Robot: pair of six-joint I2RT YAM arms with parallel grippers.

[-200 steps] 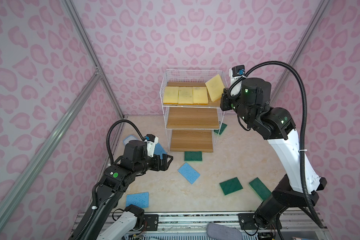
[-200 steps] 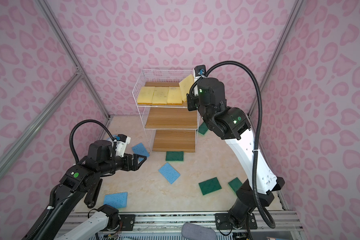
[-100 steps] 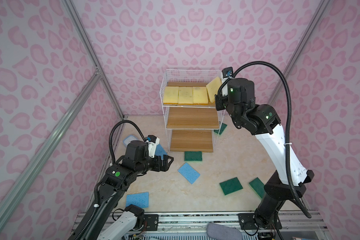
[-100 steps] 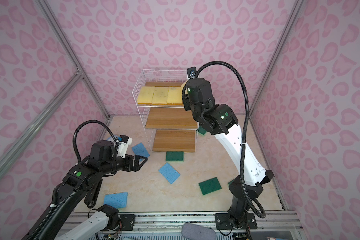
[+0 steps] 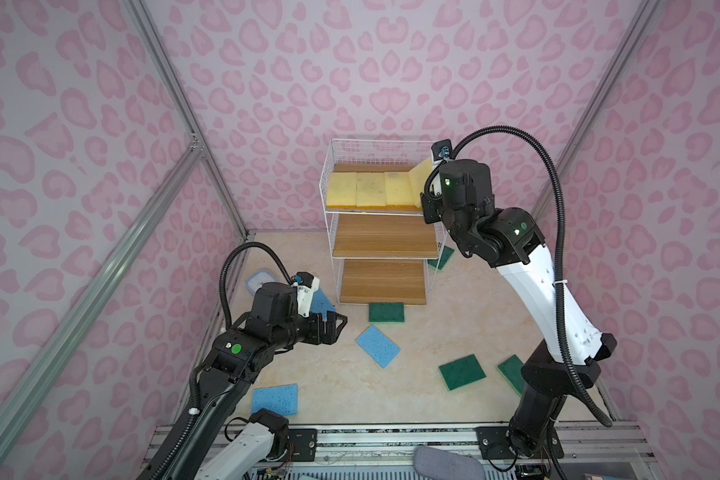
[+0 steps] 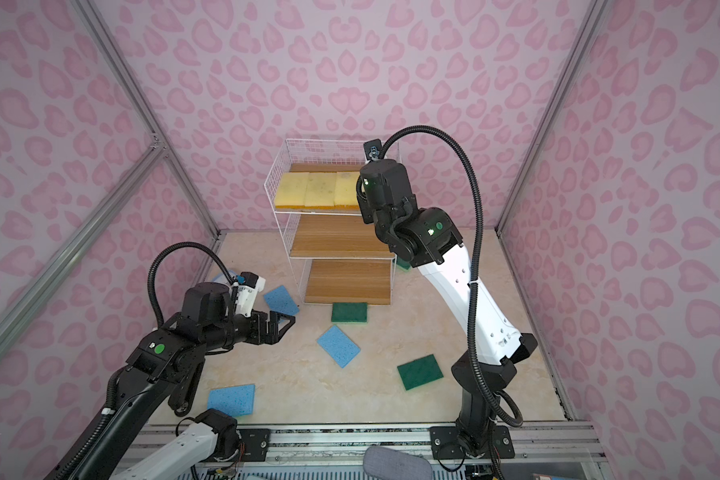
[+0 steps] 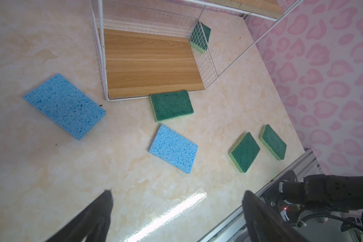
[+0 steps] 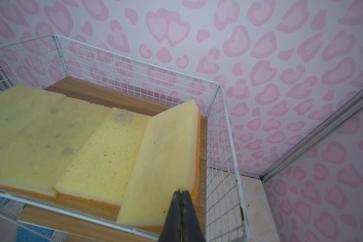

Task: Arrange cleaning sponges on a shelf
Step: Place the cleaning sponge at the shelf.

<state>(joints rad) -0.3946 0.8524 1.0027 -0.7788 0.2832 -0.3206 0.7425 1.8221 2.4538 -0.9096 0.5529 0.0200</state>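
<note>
Your right arm has swung closer to the shelf [image 5: 385, 237] over the last second, and the fourth yellow sponge [image 8: 161, 157] has come down into the right end of the top tier. Your right pincer [image 8: 181, 191] is shut at that sponge's right long edge, toward its near corner. The sponge is a soft, fine-pored foam slab, pale yellow on top and orange underneath. Its long axis runs near to far, like the three yellow sponges [image 5: 371, 189] lying flat beside it. It sits tilted, though, with its left long edge down against its neighbour and its right edge raised by the white wire side. Your left pincer [image 7: 177, 192] hangs spread wide over the glossy marbled floor [image 7: 40, 167], holding nothing. Coarse-pored blue sponges [image 7: 173, 148] and rough green scourer sponges [image 7: 171, 105] lie scattered there at mixed angles.
</note>
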